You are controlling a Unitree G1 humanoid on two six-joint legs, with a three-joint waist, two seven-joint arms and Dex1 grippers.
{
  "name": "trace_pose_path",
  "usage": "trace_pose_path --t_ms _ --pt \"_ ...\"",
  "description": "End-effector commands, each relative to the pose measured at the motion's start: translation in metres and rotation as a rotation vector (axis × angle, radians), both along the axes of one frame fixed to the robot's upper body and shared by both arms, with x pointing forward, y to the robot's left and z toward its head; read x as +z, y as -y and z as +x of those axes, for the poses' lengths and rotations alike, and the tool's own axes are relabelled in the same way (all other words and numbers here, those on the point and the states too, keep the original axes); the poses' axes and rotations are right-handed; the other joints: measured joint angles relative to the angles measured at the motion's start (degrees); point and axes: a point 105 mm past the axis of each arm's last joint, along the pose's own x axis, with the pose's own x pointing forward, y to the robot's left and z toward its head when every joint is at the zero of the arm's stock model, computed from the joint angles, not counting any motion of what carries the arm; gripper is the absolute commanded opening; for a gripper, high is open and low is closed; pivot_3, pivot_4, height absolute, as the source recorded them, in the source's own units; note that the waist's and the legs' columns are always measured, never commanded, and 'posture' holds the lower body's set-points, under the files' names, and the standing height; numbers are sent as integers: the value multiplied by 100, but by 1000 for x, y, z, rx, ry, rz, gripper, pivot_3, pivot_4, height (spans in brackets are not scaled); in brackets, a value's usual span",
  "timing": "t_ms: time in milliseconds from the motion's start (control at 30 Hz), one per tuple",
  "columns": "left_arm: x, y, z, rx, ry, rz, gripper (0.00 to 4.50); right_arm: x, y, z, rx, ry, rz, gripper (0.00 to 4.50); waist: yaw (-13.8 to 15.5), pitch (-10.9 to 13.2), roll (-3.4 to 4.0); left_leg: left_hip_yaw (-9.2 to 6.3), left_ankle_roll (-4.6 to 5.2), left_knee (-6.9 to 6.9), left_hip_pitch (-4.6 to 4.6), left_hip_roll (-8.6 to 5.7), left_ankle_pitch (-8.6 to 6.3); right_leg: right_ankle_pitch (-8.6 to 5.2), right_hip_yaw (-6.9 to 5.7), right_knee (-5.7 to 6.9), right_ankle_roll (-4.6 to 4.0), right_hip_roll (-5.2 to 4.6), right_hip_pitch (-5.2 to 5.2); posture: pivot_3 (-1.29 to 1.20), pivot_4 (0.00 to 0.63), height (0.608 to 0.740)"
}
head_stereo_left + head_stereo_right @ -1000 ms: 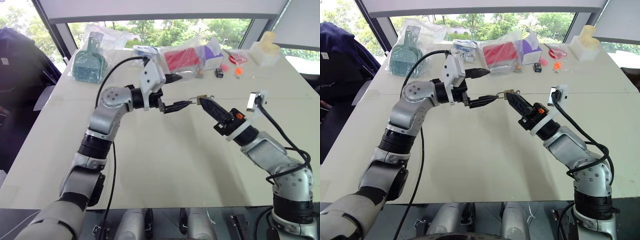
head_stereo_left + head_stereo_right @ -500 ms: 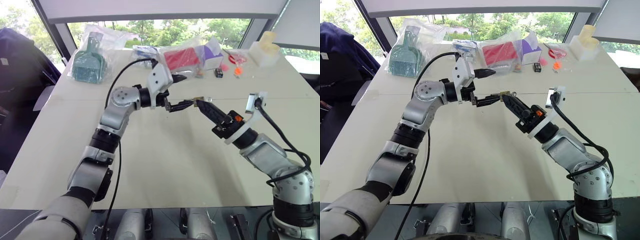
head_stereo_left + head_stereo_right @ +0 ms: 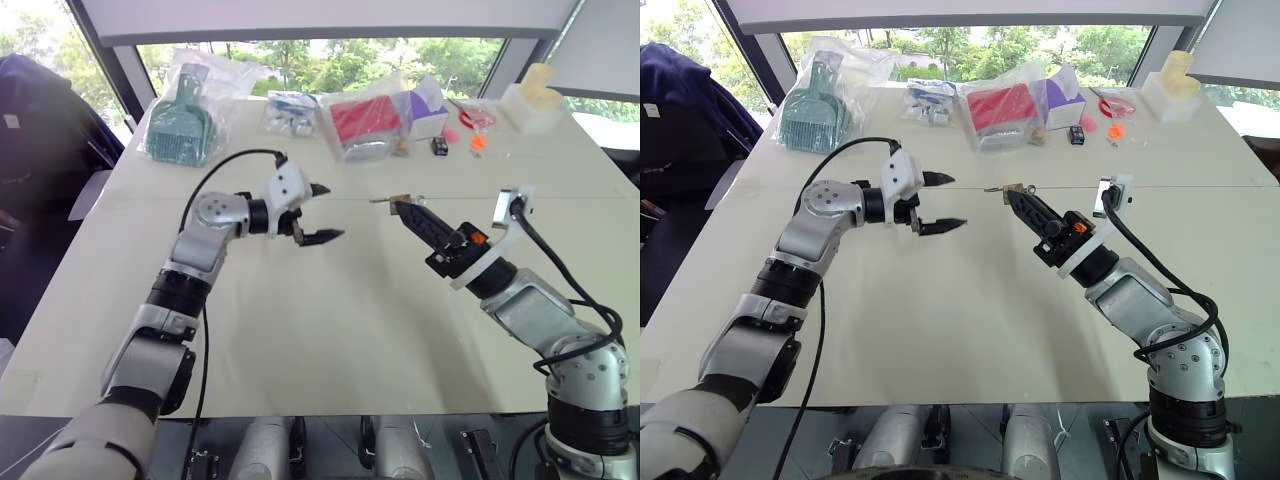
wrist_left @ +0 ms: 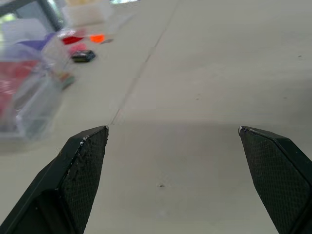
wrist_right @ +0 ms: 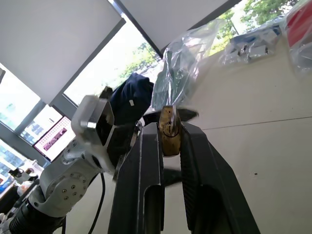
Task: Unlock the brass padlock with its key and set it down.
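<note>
Your brass padlock (image 5: 169,131) is pinched at the very tips of the right gripper (image 3: 402,208), held up in the air above the middle of the table (image 3: 330,330), not resting on it. The fingers (image 5: 200,165) are closed on the lock body, and in the head views a thin silvery piece juts out of the tips toward the left arm; you cannot tell from these views whether that is the shackle or a key.

The left gripper (image 3: 318,212) hangs well apart from the lock, off to the left of it and slightly lower, with its two fingers spread wide and nothing between them. The right gripper's long axis points up and across toward that left hand, so the lock sits on the line between the two arms. My read: the left hand has to come in along that line to work the lock.

The right wrist view gives you the brass body close up with the left arm behind it. The left wrist view gives you open fingertips (image 4: 87,156) over bare tabletop.
</note>
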Motion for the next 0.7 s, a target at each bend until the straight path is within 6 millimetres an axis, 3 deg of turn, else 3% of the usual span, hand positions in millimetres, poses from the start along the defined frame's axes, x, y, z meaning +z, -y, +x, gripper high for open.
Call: trace_pose_path --t_ms 33,233,700 --pt "49 9 -2 -18 112 -129 4453 12 0 -2 9 53 5 0 -12 0 0 1 0 0 0 0 0 0 0 0 0 0 0 0 150 735" --pt "68 28 -14 -83 109 -210 4453 10 -3 -1 14 51 -3 0 -25 -1 1 5 -13 -4 3 0 8 2 0 3 4 3 0 0 150 735" --pt "58 33 -36 -179 47 -178 4453 11 -1 -1 -3 57 -1 0 -24 -1 1 4 -4 -3 4 1 2 1 0 4 3 4 1 0 150 735"
